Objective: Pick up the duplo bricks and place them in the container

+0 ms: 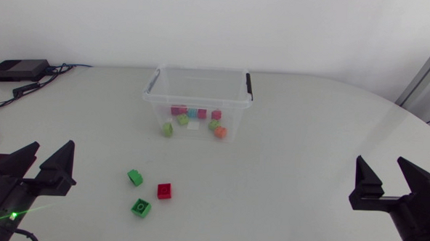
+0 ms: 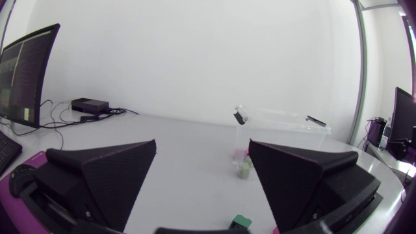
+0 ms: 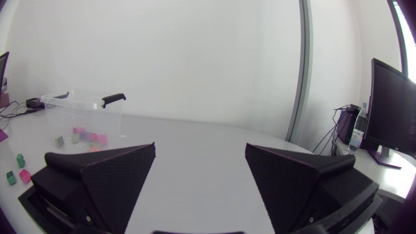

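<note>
Just ahead of the black left gripper (image 2: 203,146), gaping empty, a green studded plastic brick (image 2: 240,222) is lying; the right gripper (image 3: 200,146) is gaping too.

Surface (image 1: 292,175): white, matte and plain, with its far edge curving round toward the right side.

Far left corner: one flat black box (image 1: 17,70), low and rectangular, lies level on the surface close to the back edge. A smaller dark block (image 1: 26,89) lies just beside it on the nearer side; its type cannot be told.

Thin black cables (image 1: 61,68) run from the box along the back edge. Others pass the smaller block and trail loosely across the left edge of the surface.
</note>
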### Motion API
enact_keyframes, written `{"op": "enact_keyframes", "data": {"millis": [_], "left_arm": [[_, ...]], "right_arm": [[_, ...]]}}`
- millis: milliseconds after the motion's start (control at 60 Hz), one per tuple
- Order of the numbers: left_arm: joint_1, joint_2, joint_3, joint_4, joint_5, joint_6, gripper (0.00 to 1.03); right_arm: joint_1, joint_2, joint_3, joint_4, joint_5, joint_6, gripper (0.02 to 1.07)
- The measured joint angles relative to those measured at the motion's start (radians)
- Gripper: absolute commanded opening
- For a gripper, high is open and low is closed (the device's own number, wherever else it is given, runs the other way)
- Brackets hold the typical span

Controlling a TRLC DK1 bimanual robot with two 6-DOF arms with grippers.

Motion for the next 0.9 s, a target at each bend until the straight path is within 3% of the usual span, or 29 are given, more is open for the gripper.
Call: {"op": "enact_keyframes", "data": {"millis": [500,667,900], "left_arm": [[0.000,0.000,0.029,0.006,0.000,0.011,0.96],[0.000,0.063,0.184,-0.001,0.000,0.011,0.96],[0.000,0.343,0.454,-0.019,0.000,0.011,0.96]], "right_arm": [[0.000,0.000,0.000,0.000,0.000,0.000,1.02],[0.000,0.000,0.000,0.000,0.000,0.000,1.02],[0.000,0.000,0.000,0.000,0.000,0.000,1.02]]}}
